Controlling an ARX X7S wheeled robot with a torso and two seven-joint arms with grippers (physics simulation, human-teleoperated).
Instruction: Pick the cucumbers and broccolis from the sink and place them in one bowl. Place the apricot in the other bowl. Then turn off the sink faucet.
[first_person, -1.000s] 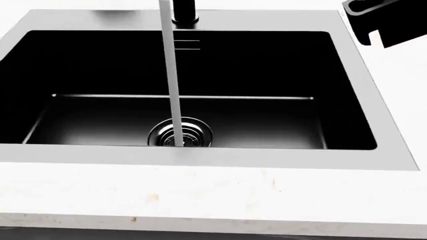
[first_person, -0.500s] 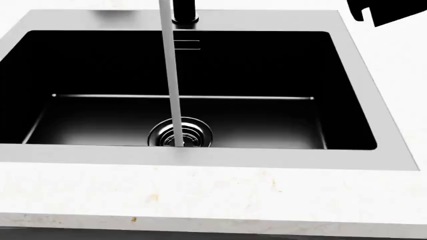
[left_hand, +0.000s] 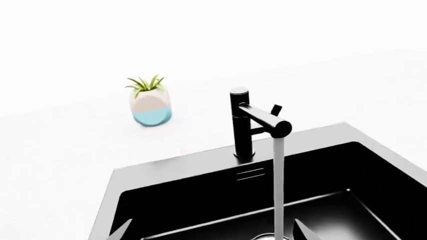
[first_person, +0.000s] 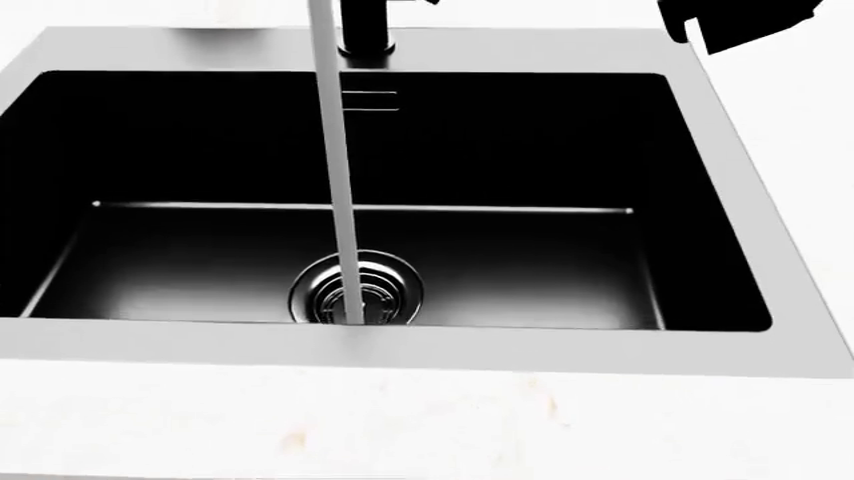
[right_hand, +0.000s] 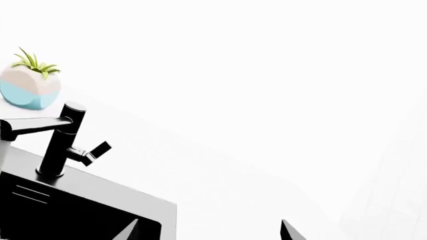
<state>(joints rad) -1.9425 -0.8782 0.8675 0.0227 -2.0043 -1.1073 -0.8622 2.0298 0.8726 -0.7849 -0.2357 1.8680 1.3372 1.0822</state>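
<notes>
Sink (first_person: 747, 180): black basin, steel rim, set in the white tabletop (first_person: 534, 420); holds only the chrome drain (first_person: 358, 288). No readable writing or labels. Faucet (left_hand: 243, 125) at the rear rim, water stream (first_person: 336, 180) running into the drain. Potted plant (left_hand: 150, 102) beyond, near the tabletop's back edge. Right claw (first_person: 734, 25): dark shape over the rear right corner, further out of frame than before; jaw state cannot be told. Left claw fingertips (left_hand: 120, 232) spread apart.

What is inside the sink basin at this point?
In the head view the sink holds only the chrome drain and the water stream from the sink faucet. No produce shows. The near wall's foot is hidden by the rim.
</notes>
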